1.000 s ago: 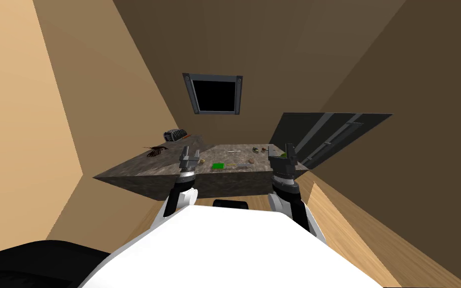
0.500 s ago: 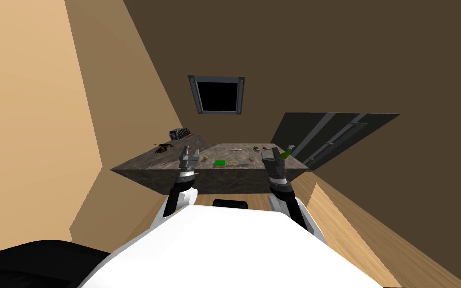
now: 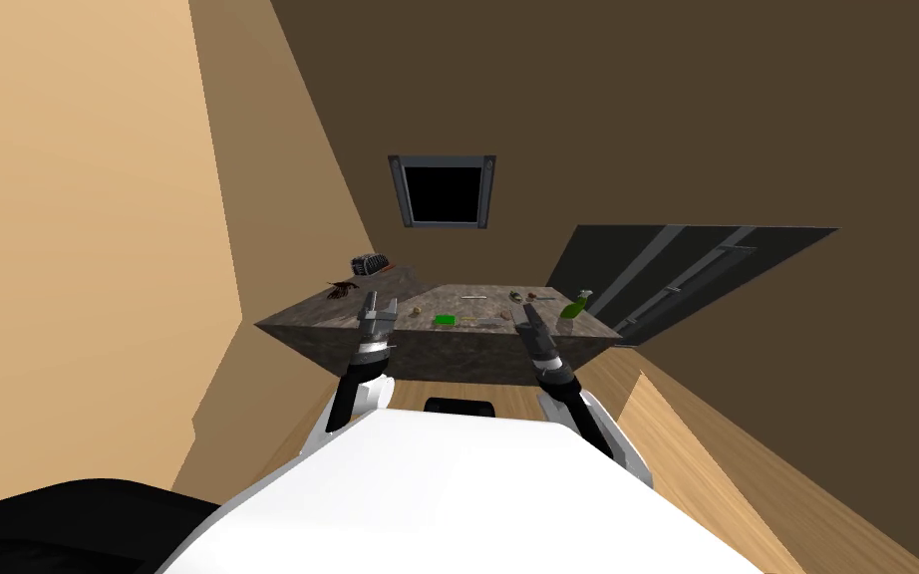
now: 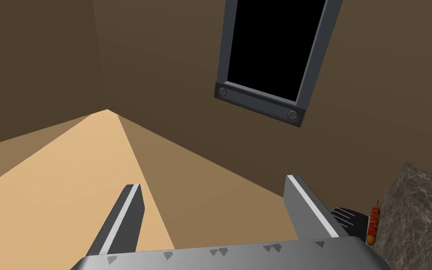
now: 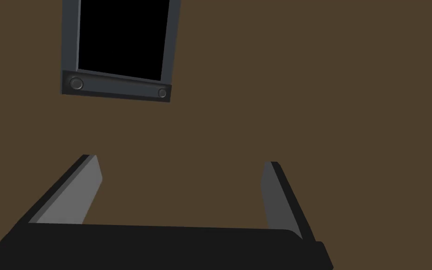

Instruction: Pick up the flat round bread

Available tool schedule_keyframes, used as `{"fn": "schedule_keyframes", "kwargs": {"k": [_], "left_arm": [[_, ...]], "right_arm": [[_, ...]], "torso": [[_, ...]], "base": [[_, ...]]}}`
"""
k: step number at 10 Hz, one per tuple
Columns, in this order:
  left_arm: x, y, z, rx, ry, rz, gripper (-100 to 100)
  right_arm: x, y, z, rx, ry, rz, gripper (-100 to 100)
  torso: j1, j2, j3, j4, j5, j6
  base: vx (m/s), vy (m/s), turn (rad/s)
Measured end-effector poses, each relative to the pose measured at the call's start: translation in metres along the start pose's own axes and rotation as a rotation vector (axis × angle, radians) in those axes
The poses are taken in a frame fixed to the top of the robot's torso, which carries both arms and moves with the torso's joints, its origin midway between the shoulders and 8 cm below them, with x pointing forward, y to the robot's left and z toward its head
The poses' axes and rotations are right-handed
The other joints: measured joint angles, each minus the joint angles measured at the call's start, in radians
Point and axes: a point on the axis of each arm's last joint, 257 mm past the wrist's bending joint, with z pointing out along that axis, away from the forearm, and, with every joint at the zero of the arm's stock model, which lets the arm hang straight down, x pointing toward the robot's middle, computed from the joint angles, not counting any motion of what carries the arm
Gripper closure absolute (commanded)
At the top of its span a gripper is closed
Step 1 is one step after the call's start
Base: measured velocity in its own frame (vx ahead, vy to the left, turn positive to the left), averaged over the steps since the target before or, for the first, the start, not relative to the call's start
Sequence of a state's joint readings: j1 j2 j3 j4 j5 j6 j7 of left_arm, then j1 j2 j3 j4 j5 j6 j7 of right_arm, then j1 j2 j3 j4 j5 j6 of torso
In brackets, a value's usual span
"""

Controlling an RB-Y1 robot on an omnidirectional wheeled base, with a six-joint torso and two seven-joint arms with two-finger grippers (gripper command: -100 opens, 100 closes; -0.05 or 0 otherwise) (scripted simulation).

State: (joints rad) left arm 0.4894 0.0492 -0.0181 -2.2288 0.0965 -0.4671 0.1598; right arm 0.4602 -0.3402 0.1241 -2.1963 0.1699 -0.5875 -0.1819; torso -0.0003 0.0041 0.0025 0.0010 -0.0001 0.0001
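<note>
left gripper (image 4: 212, 182): fingers (image 4: 127, 218) spread wide, nothing between them. right gripper (image 5: 181, 160): same, blades apart, empty. Both point up over the counter at the wall, not down at the top.

Head view: both hover at the near edge of the stone-look counter (image 3: 328, 329), one toward each end.

Bread: best candidate is the tan round speck (image 3: 414, 312) on the countertop, just beside the left gripper, inboard and slightly further in. Too small to confirm. If it is round, there is no long axis to align to. A brownish speck (image 3: 503, 315) near the right gripper could be the bread instead, can't tell.

Between the two lies a green flat item (image 3: 444, 320). Further back is a pale thin utensil (image 3: 473, 297). A green bottle (image 3: 575, 305) stands at the right end. On the left wing, an orange-red sausage on a stick (image 4: 374, 224) lies beside a dark ribbed appliance (image 3: 370, 264).

Judgement: the left arm is nearer the tan speck. The wrist needs pitching down for a top approach, since a flat piece on a flat top gives little side grip.
</note>
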Motion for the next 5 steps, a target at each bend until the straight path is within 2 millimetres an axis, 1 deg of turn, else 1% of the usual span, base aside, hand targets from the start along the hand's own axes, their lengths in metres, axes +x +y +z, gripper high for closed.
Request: {"fn": "schedule_keyframes", "kwargs": {"k": [1,2,3,4,5], "left_arm": [[0.0,0.0,0.0,0.0,0.0,0.0,0],[0.0,0.0,0.0,0.0,0.0,0.0,0],[0.0,0.0,0.0,0.0,0.0,0.0,0],[0.0,0.0,0.0,0.0,0.0,0.0,0],[0.0,0.0,0.0,0.0,0.0,0.0,0]], "right_arm": [[0.007,-0.011,-0.007,0.027,0.036,-0.005,-100],[0.012,-0.019,-0.009,0.041,0.06,-0.01,-100],[0.02,-0.033,-0.014,0.069,0.096,-0.015,-100],[0.023,-0.041,-0.019,0.087,0.121,-0.021,-100],[0.029,-0.056,-0.026,0.116,0.158,-0.027,-100]], "torso": [[0.0,0.001,0.0,0.0,0.0,0.0],[0.0,0.0,0.0,0.0,0.0,0.0],[0.0,0.0,0.0,0.0,0.0,0.0],[0.0,-0.001,0.0,0.0,0.0,0.0],[0.0,0.0,0.0,0.0,0.0,0.0]], "base": [[-0.061,0.002,0.062],[-0.06,0.012,0.152],[-0.052,0.004,0.076],[-0.069,0.003,0.159],[-0.062,-0.007,0.082]]}}
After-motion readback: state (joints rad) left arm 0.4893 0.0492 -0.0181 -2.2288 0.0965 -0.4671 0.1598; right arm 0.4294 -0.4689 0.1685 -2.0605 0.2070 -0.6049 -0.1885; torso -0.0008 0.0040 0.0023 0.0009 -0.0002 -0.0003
